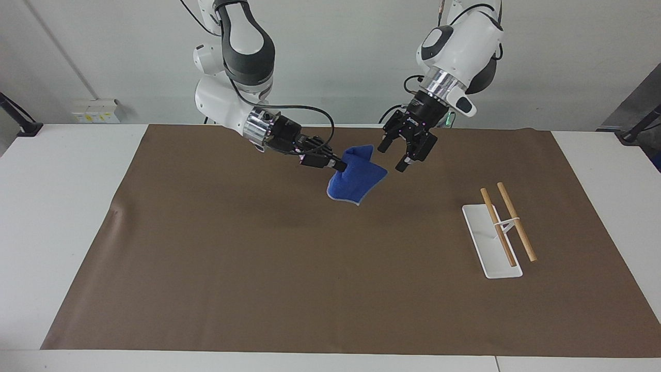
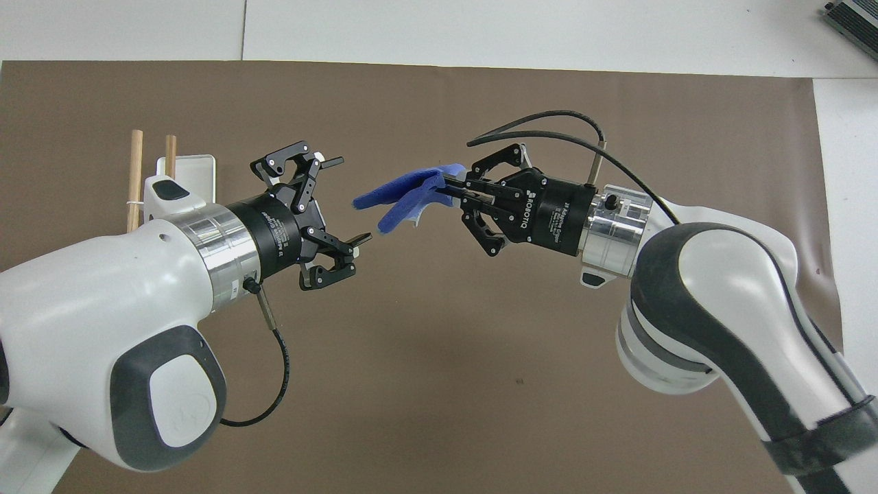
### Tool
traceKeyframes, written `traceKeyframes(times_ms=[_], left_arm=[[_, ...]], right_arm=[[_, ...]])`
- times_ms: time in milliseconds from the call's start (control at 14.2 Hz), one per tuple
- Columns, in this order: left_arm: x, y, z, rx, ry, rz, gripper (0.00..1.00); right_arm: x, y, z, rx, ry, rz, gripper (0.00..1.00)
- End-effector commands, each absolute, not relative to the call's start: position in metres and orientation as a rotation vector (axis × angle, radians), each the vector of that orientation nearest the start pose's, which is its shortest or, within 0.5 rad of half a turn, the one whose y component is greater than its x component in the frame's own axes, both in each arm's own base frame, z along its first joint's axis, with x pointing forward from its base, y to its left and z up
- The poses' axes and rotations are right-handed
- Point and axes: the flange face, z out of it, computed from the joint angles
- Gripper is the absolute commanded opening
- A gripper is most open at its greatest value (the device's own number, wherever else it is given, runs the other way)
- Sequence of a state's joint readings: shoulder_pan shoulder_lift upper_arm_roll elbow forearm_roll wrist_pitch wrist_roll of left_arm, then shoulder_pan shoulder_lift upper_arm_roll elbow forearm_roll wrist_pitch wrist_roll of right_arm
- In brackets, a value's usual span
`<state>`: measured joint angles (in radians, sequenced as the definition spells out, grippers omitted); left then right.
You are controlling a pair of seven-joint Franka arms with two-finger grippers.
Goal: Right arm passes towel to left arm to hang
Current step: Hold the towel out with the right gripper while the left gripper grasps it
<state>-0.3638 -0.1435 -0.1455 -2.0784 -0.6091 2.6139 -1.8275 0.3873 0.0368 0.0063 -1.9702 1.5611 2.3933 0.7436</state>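
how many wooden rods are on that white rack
2. Both wooden rods lie side by side across the white rack at the left arm's end of the table; the overhead view partly hides them.
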Motion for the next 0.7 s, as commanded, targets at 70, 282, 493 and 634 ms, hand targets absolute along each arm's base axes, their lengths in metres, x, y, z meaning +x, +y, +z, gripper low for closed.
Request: traceKeyframes(times_ms=[70,282,493,634], left_arm=[[0.495,-0.273,0.546,1.476,1.810,-0.187,1.00],[0.499,-0.275,0.538,1.473,1.815,-0.180,1.00],[0.499,-0.291,0.528,1.464,1.791,-0.157,0.83],[0.499,-0.293,0.528,1.475,1.783,-0.155,0.64]], right_arm=[[0.546,0.234,0.503,-1.419,1.269,0.455,0.00],[0.546,0.234,0.503,-1.419,1.269,0.455,0.00],[0.546,0.234,0.503,-1.419,1.269,0.455,0.00],[0.545,0.237,0.503,-1.423,1.264,0.459,0.00]])
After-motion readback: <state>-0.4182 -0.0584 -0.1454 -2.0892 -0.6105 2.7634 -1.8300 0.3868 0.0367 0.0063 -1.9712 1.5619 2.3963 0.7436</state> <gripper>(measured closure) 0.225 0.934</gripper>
